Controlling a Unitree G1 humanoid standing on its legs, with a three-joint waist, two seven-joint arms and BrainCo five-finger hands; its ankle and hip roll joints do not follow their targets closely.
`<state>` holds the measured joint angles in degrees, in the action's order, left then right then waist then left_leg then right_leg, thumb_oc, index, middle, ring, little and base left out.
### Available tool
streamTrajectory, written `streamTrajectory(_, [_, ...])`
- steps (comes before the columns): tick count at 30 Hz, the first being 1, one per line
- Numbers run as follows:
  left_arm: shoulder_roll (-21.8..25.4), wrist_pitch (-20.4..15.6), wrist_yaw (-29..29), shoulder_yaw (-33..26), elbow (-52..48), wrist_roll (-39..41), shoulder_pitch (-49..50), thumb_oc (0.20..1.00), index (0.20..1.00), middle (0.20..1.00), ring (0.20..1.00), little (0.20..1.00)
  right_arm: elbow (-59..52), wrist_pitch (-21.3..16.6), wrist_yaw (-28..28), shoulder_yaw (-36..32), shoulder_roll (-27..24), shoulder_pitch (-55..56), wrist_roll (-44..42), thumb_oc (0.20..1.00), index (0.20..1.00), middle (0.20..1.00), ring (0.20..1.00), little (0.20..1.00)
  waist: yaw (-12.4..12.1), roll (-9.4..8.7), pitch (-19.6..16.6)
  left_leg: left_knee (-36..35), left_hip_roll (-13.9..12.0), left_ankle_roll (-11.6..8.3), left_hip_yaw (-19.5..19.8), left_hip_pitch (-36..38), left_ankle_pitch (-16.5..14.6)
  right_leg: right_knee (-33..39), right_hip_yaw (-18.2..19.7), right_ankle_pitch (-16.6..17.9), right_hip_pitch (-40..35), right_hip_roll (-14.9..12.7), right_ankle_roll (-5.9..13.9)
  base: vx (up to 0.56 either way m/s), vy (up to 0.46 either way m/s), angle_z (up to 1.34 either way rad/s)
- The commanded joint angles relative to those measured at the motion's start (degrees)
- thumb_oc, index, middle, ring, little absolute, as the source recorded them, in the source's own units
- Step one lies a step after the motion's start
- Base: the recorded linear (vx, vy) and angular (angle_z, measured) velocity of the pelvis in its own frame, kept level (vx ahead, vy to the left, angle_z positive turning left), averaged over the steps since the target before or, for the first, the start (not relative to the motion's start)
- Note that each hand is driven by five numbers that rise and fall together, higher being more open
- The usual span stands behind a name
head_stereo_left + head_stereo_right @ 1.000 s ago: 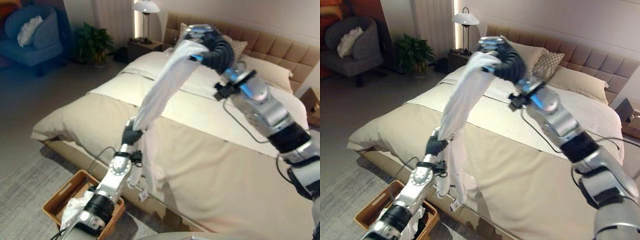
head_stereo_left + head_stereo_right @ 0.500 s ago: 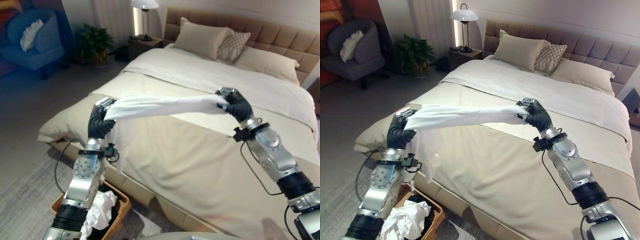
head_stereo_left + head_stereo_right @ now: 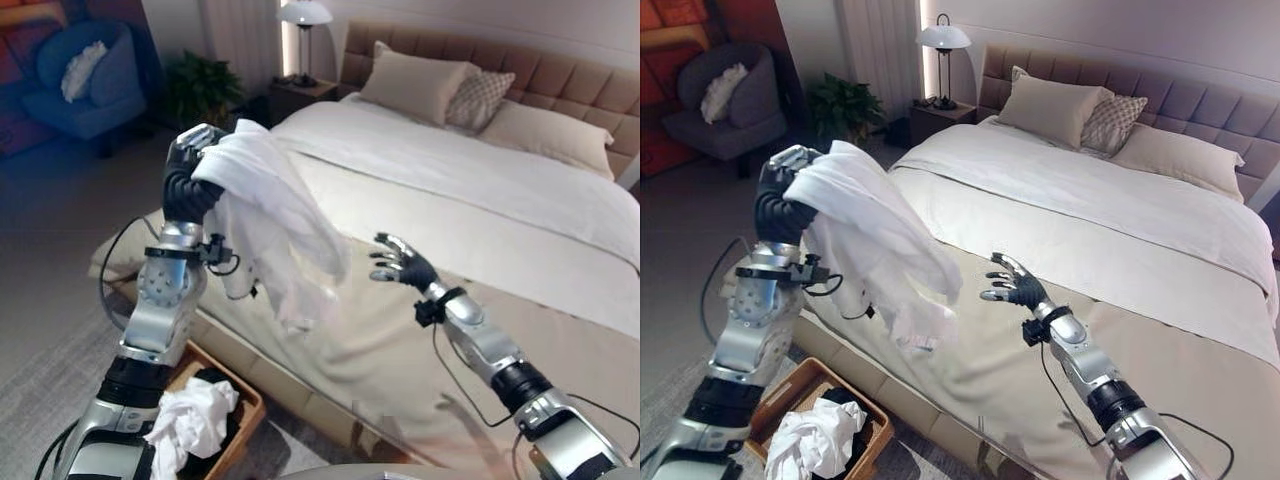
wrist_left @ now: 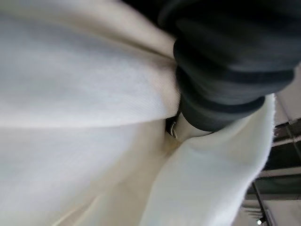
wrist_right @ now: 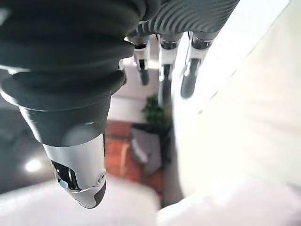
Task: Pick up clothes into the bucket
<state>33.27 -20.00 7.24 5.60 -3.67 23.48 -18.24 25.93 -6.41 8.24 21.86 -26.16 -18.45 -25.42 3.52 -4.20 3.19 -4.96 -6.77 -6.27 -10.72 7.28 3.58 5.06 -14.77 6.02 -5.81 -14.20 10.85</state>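
A white garment (image 3: 275, 225) hangs from my left hand (image 3: 190, 165), which is raised at the left and shut on the cloth's top; the cloth (image 4: 84, 122) wraps close round that hand in the left wrist view. The garment drapes down over the bed's near corner. Below it on the floor stands a brown rectangular basket (image 3: 243, 420) with white clothes (image 3: 190, 425) inside. My right hand (image 3: 400, 265) hovers over the beige bedcover, fingers (image 5: 162, 70) spread and straight, holding nothing.
A large bed (image 3: 480, 210) with beige cover, white sheet and pillows (image 3: 420, 85) takes up the middle and right. A blue armchair (image 3: 85, 85), a plant (image 3: 205, 90) and a lamp (image 3: 305, 15) on a nightstand stand at the back left. Grey floor lies at the left.
My right hand has let go of the garment and dropped toward the bed. The left hand has lifted its end, so the cloth now hangs from it alone. The camera shifted slightly.
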Motion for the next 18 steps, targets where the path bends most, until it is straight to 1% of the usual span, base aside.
streamTrajectory(1, [4.4,-1.5,0.5,-5.2,-3.8,-2.9,1.8,0.2,0.2,0.2,0.2,0.2,-0.2,-2.5,-2.2,-5.9,-3.1,0.4,2.8,1.0,1.0,1.0,1.0,1.0,-0.9,-1.59,-1.6,6.6,0.0,1.32,-0.2,-1.4,-5.1,-5.0,0.5,3.4,3.1,-3.7,2.79,0.0,0.0,0.0])
streamTrajectory(2, [4.3,-1.4,0.5,-5.3,-3.9,-2.9,1.9,0.2,0.2,0.2,0.2,0.2,-0.2,-2.4,-2.2,-5.9,-3.1,0.5,2.9,1.0,1.0,1.0,1.0,1.0,-0.8,-1.56,-1.6,6.6,0.0,1.32,-0.2,-1.4,-5.1,-5.0,0.5,3.4,3.1,-3.7,2.79,0.0,0.0,0.0])
streamTrajectory(4, [3.0,-1.8,-0.3,-8.7,-4.9,-2.1,8.0,0.2,0.2,0.2,0.2,0.2,-0.7,-3.2,-3.3,-9.6,-4.1,3.2,3.9,1.0,1.0,1.0,1.0,1.0,-1.0,-1.66,-1.4,7.0,-0.1,1.33,-0.1,-1.6,-5.3,-5.1,0.5,3.2,3.0,-3.8,2.76,0.0,0.0,0.0])
streamTrajectory(5, [0.9,-2.3,0.2,-12.4,-5.4,-3.0,13.7,0.2,0.2,0.2,0.2,0.2,-2.0,-5.0,-5.9,-14.0,-4.4,5.9,5.8,1.0,1.0,1.0,1.0,1.0,-1.1,-1.77,-1.1,7.3,-0.1,1.37,0.1,-1.7,-5.4,-5.1,0.4,2.9,2.9,-3.8,2.64,0.0,0.0,0.0])
streamTrajectory(6, [0.8,-2.3,0.2,-12.4,-5.6,-3.1,14.0,0.2,0.2,0.2,0.2,0.2,-2.1,-5.0,-6.0,-14.0,-4.4,6.1,5.9,1.0,1.0,1.0,1.0,1.0,-1.1,-1.72,-1.3,7.3,-0.1,1.37,0.1,-1.7,-5.5,-5.1,0.4,2.9,2.8,-3.8,2.64,0.0,0.0,0.0])
streamTrajectory(7, [-2.0,-3.1,0.2,-15.4,-6.6,-3.0,19.7,0.2,0.2,0.2,0.2,0.2,-1.6,-6.8,-8.2,-17.3,-3.3,7.8,7.2,1.0,1.0,1.0,1.0,1.0,-1.5,-1.79,-0.9,7.5,-0.2,1.43,0.3,-2.0,-5.5,-5.1,0.2,2.7,2.7,-3.7,2.54,0.0,0.0,0.0])
streamTrajectory(8, [-2.1,-3.1,0.2,-15.5,-6.8,-3.1,19.9,0.2,0.2,0.2,0.2,0.2,-1.7,-6.8,-8.3,-17.2,-3.3,7.9,7.3,1.0,1.0,1.0,1.0,1.0,-1.5,-1.77,-1.0,7.5,-0.2,1.43,0.3,-1.9,-5.5,-5.1,0.1,2.6,2.7,-3.6,2.53,0.0,0.0,0.0])
streamTrajectory(9, [-3.0,-3.2,0.5,-16.6,-7.2,-4.3,22.3,0.2,0.2,0.2,0.2,0.2,-1.7,-7.6,-9.3,-18.3,-2.8,8.9,8.1,1.0,1.0,1.0,1.0,1.0,-1.6,-1.84,-0.8,7.5,-0.2,1.44,0.4,-2.0,-5.6,-5.1,0.0,2.5,2.6,-3.6,2.48,-0.01,-0.009,0.03])
streamTrajectory(10, [-4.9,-4.1,1.8,-18.3,-5.5,-6.5,25.8,0.2,0.2,0.2,0.2,0.2,-1.8,-9.0,-10.9,-20.1,-1.6,10.3,9.5,1.0,1.0,1.0,1.0,1.0,-2.0,-2.1,-0.5,7.5,-0.3,1.43,0.8,-2.3,-5.5,-5.3,-0.3,2.4,2.6,-3.4,2.37,-0.01,-0.009,0.05])
streamTrajectory(11, [-4.9,-4.2,1.8,-18.3,-5.5,-6.5,25.9,0.2,0.2,0.2,0.2,0.2,-1.8,-9.0,-10.9,-20.0,-1.6,10.4,9.6,1.0,1.0,1.0,1.0,1.0,-1.9,-2.09,-0.5,7.5,-0.3,1.43,0.8,-2.3,-5.5,-5.3,-0.3,2.3,2.6,-3.4,2.37,-0.02,-0.011,0.06])
streamTrajectory(13, [-6.9,-4.1,4.7,-19.3,-0.5,-11.6,30.1,0.2,0.2,0.2,0.2,0.2,-1.7,-10.3,-11.6,-21.1,0.4,12.6,9.0,1.0,1.0,1.0,1.0,1.0,-2.5,-2.44,-0.1,7.2,-0.4,1.46,1.3,-2.6,-5.1,-5.6,-0.9,2.0,2.6,-3.2,2.23,-0.02,-0.002,0.1])
streamTrajectory(15, [-7.9,-4.4,5.3,-19.5,1.3,-11.7,30.8,0.2,0.2,0.2,0.2,0.2,-1.6,-10.6,-11.7,-21.5,0.9,13.2,8.8,1.0,1.0,1.0,1.0,1.0,-2.5,-2.56,-0.1,6.8,-0.4,1.48,1.5,-2.6,-4.9,-5.8,-1.2,1.9,2.6,-3.2,2.22,-0.02,-0.004,0.17])
streamTrajectory(16, [-8.8,-4.0,7.0,-20.4,4.9,-13.4,32.1,0.2,0.2,0.2,0.2,0.2,-1.5,-11.0,-11.4,-21.4,1.9,14.4,8.1,1.0,1.0,1.0,1.0,1.0,-3.0,-2.8,0.4,6.2,-0.5,1.39,1.8,-2.7,-4.4,-6.0,-1.8,1.8,2.6,-3.1,2.18,-0.04,-0.011,0.16])
streamTrajectory(17, [-8.8,-3.7,8.0,-20.9,5.5,-15.6,32.5,0.2,0.2,0.2,0.2,0.2,-1.6,-11.2,-11.1,-21.1,2.4,15.2,8.1,1.0,1.0,1.0,1.0,1.0,-3.2,-2.94,0.6,5.9,-0.5,1.35,2.1,-2.8,-4.2,-6.3,-2.1,1.7,2.6,-3.1,2.2,-0.03,-0.011,0.1])
streamTrajectory(18, [-8.8,-3.7,8.1,-20.9,5.5,-15.7,32.6,0.2,0.2,0.2,0.2,0.2,-1.6,-11.3,-11.1,-21.1,2.4,15.2,8.1,1.0,1.0,1.0,1.0,1.0,-3.1,-2.97,0.6,5.9,-0.5,1.34,2.2,-2.8,-4.2,-6.3,-2.2,1.6,2.6,-3.1,2.19,-0.02,-0.003,0.08])
